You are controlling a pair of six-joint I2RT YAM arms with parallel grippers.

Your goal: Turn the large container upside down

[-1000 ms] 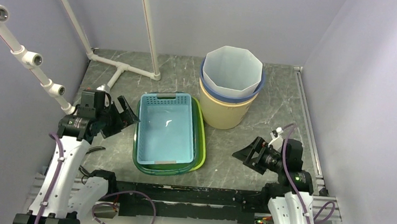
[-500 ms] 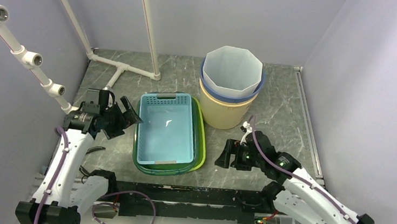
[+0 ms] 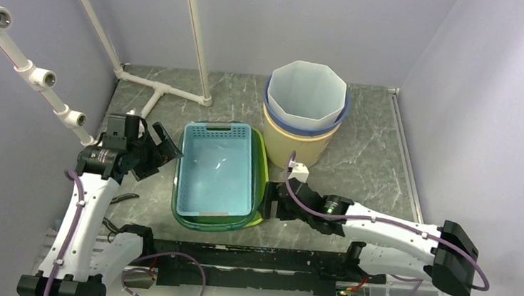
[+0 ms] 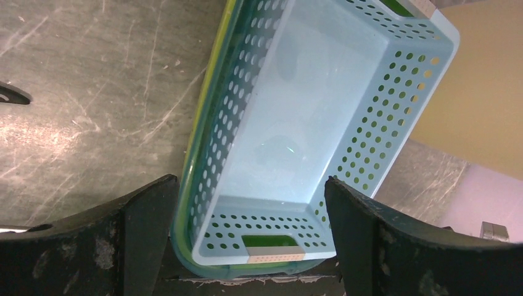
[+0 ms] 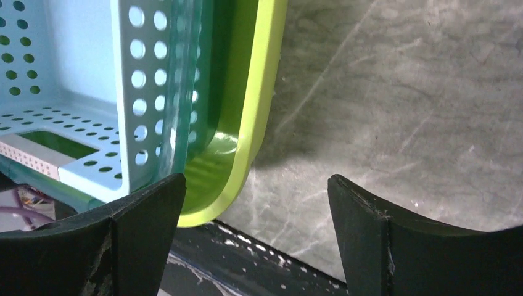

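Top view: shows the left gripper [image 3: 161, 152] spread wide, empty, just beside the left rim of a light blue perforated plastic basket [image 3: 217, 173], itself empty, nested in a dark green basket [image 3: 209, 223] and a larger lime-green plastic basket [image 3: 263, 162]. Shows the right gripper [image 3: 274, 201] parted at the lime rim; contact unclear. Behind: white faceted liner [image 3: 307, 95] nested in a tan round bucket [image 3: 291, 154].

Left wrist: frames the blue basket between wide-apart fingers [image 4: 92, 246].

Right wrist: frames the lime basket's corner between open fingers [image 5: 401, 246], holding nothing.
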